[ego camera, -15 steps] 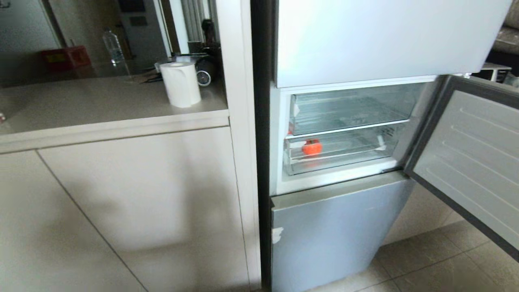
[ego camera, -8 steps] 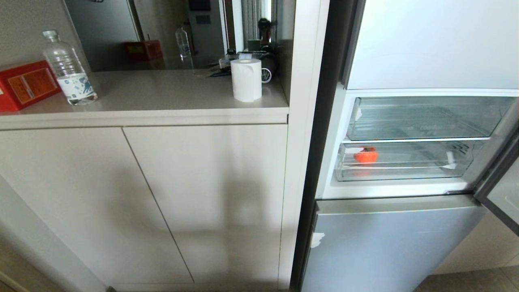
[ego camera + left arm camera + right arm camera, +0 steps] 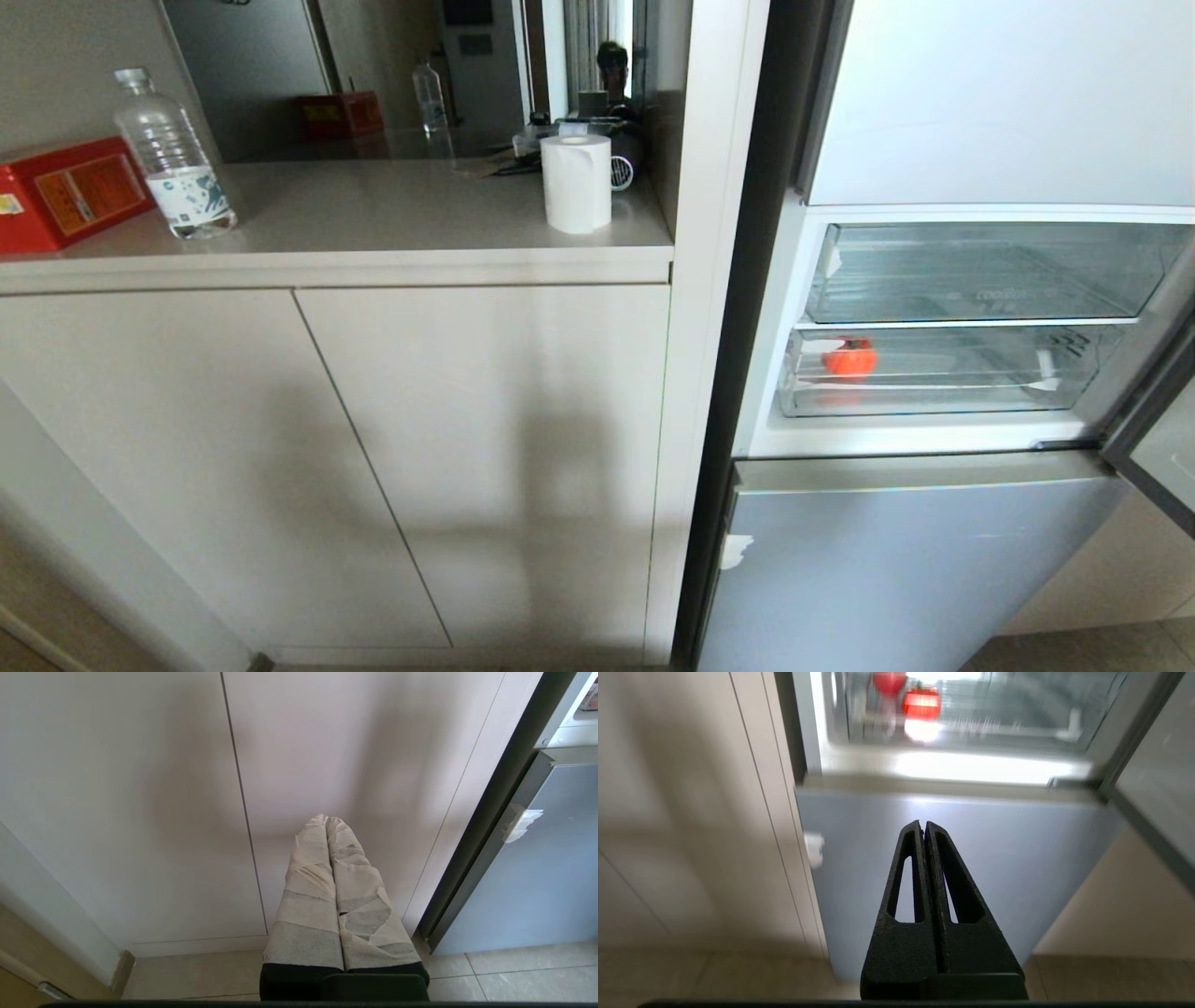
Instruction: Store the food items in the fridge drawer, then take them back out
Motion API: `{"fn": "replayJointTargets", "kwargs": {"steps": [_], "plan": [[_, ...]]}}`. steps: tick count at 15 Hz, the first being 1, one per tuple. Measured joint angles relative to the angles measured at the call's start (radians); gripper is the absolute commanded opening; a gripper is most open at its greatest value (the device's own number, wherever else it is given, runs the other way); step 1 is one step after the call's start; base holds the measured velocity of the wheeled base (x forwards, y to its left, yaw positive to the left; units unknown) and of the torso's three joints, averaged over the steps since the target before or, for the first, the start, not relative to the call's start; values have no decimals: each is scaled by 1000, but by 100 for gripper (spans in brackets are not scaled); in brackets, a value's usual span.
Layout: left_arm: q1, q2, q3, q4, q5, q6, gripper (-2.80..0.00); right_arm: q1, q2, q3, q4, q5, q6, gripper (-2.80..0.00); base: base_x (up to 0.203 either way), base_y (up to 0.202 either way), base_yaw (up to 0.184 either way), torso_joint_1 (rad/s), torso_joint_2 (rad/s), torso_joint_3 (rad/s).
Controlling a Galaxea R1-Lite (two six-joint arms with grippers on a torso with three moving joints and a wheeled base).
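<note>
Fridge drawer [image 3: 934, 397] and its red fruit [image 3: 850, 358] sit above and beyond our right gripper [image 3: 923, 823], whose black fingers [image 3: 943, 882] are pressed together with nothing between them. Directly past its tips we see the silver-blue lower door panel [image 3: 971, 858]; higher up, the fruit [image 3: 921, 703] glows red behind the clear drawer front, at the drawer's left end. To the gripper's right, the open fridge door [image 3: 1157, 788] angles outward. Our left gripper [image 3: 327, 820], fingers wrapped in pale tape [image 3: 322, 896], is likewise closed and empty, and it faces the beige cabinet doors [image 3: 140, 812]. Above those cabinets, a counter [image 3: 373, 224] carries a paper roll [image 3: 577, 182], a water bottle [image 3: 173, 159] and a red box [image 3: 65, 191].
</note>
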Motion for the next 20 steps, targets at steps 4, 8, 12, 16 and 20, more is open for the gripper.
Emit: {"fn": "replayJointTargets", "kwargs": {"steps": [4,8,12,16,20], "plan": [[0,0,0,0,0,0,-280,1,184,-201,48,50,34,-280,0,0,0,0,0,0],[0,0,0,0,0,0,-280,5,586,-327,-64,164,58,-280,0,0,0,0,0,0],[0,0,0,0,0,0,-280,8,1019,-371,-325,208,75,0,0,0,0,0,0,0],[0,0,0,0,0,0,-280,27,1362,-385,-651,223,87,0,0,0,0,0,0,0],[0,0,0,0,0,0,-280,62,1610,-397,-919,204,99,0,0,0,0,0,0,0]]}}
